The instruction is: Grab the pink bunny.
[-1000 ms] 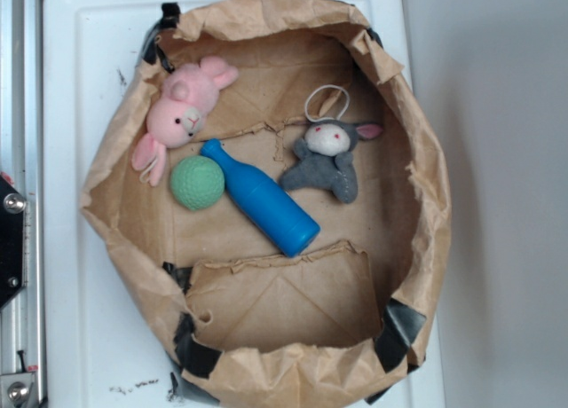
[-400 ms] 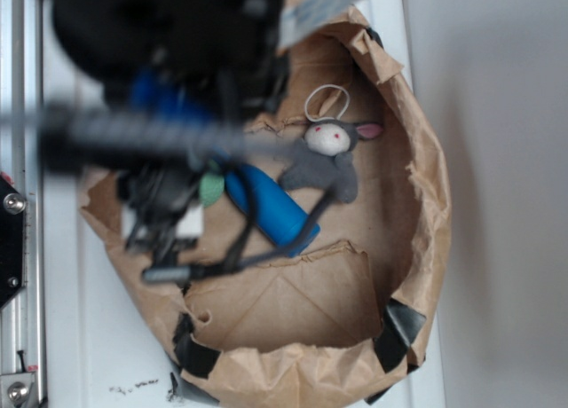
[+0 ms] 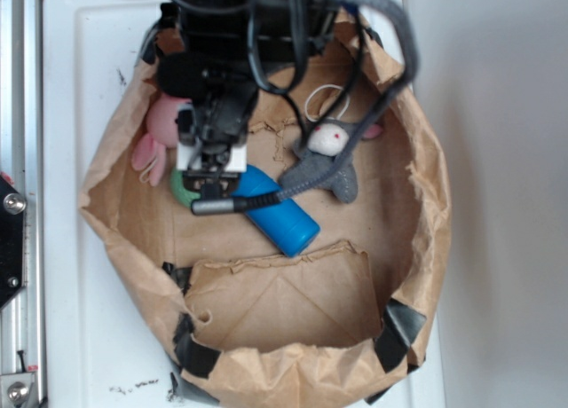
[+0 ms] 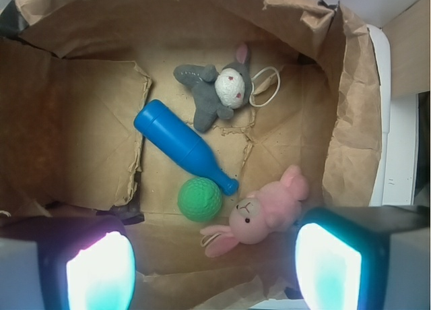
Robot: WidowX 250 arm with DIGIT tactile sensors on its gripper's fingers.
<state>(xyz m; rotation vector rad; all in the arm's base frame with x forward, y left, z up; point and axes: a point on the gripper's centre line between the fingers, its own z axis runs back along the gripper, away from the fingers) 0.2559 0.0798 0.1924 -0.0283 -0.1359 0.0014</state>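
My jaws stand wide apart and empty, one pad in each lower corner of the wrist view, my gripper (image 4: 214, 269) hanging above the paper bag (image 4: 350, 141). The pink bunny (image 4: 259, 214) lies low and right of centre in that view, against the bag's wall, just beside the green ball (image 4: 200, 199) — the blue bottle (image 4: 182, 147) lies just beyond. To do this well I should centre over the bunny's plump head, descend straight, and close without catching the ball or the crumpled paper — the grey plush (image 4: 217, 93) is well apart.
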